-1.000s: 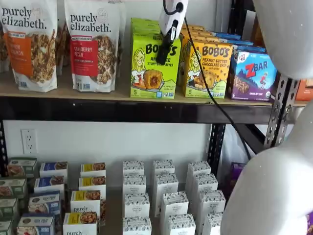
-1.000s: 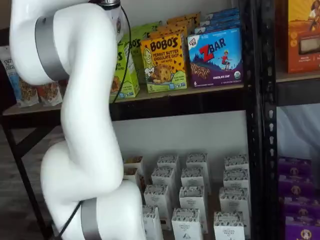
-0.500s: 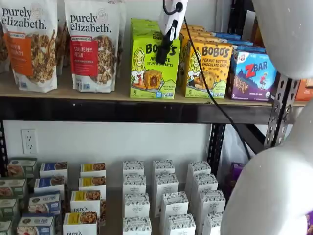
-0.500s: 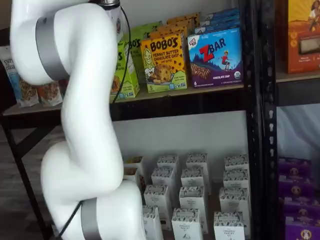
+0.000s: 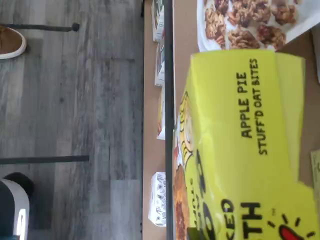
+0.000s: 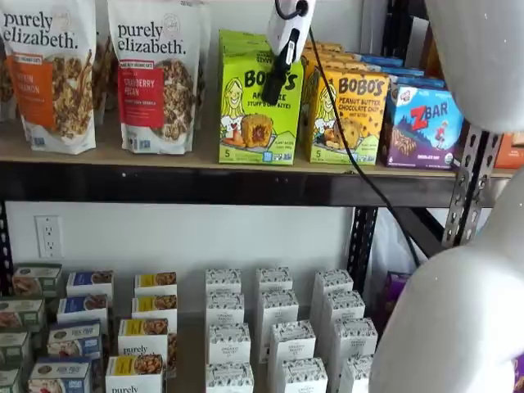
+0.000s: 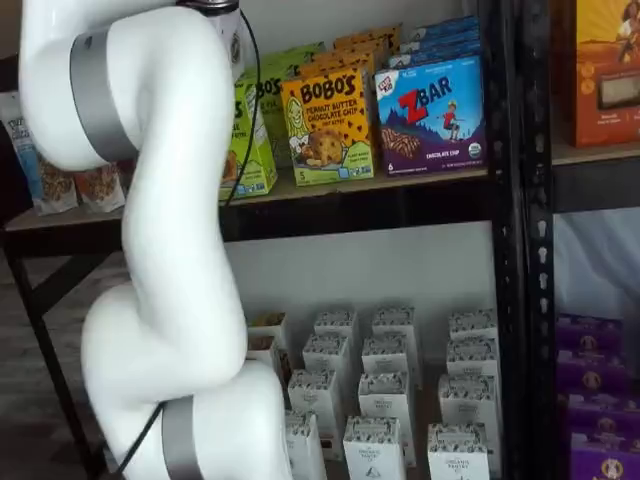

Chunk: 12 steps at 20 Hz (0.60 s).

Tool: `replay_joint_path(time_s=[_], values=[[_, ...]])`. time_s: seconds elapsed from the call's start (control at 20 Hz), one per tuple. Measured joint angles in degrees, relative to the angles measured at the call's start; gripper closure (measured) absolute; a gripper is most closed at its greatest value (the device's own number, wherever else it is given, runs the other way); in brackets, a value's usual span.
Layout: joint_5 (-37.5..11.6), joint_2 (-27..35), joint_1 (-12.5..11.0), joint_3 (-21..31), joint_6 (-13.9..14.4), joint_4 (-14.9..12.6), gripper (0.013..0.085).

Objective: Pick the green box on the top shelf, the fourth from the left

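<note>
Compared with the earlier shelf views, the green box [image 6: 259, 106] now sits at about the same height, its base still on the top shelf [image 6: 205, 157] at the front edge, while the neighbouring cartons are unchanged. The gripper [image 6: 278, 78] hangs from above with its black fingers pressed against the upper front of the green box; the fingers are closed on the carton's top. In the wrist view the lime carton [image 5: 240, 145] fills the lower right of the frame, its "Apple Pie Stuff'd Oat Bites" panel facing the camera, with the shelf edge and the floor beyond. In a shelf view the white arm hides most of the box, leaving only a green sliver [image 7: 250, 140] beside the yellow-orange carton [image 7: 328, 125]. Risk, as a judgement: the hold is only on the top edge, so the carton may swing or slip free if withdrawn quickly; its lower corner may catch the shelf board, or drag the granola bag [image 6: 155, 74] or yellow-orange neighbour.
</note>
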Motion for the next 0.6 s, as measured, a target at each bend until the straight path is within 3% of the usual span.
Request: replay_joint_path(time_s=[0.6], values=[[3.9, -2.1, 0.0, -0.8, 0.5, 0.4, 0.0730]])
